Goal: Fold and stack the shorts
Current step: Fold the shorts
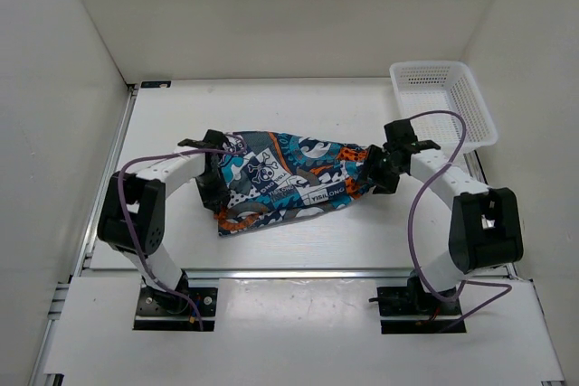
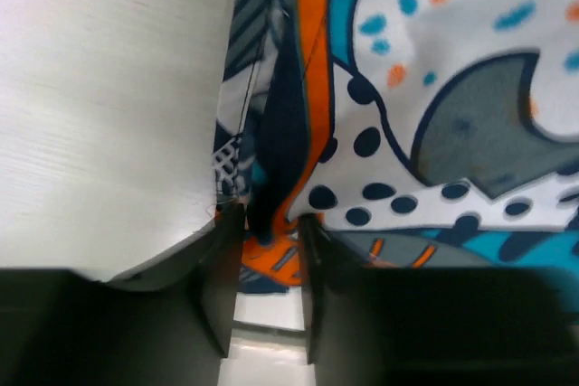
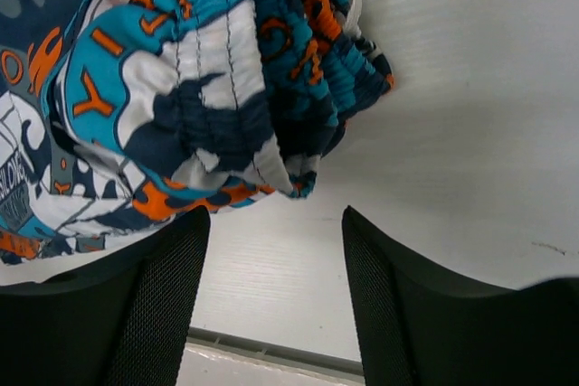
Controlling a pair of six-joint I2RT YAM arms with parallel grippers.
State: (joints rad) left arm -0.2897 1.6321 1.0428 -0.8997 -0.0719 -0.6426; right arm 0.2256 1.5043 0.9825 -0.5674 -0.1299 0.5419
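Note:
The shorts (image 1: 289,178) lie bunched across the middle of the table, printed in teal, orange, navy and white. My left gripper (image 1: 215,185) is at their left end. In the left wrist view (image 2: 269,237) its jaws are nearly closed with a fold of the shorts (image 2: 434,88) pinched between them. My right gripper (image 1: 380,172) is at the right end. In the right wrist view (image 3: 274,216) its jaws stand wide apart and empty, and the gathered edge of the shorts (image 3: 208,88) lies just ahead of the fingertips, above the table.
A white mesh basket (image 1: 470,124) stands at the back right of the white table (image 1: 298,110). White walls close in the left, back and right. A purple cable (image 1: 434,169) loops along the right arm, near the basket.

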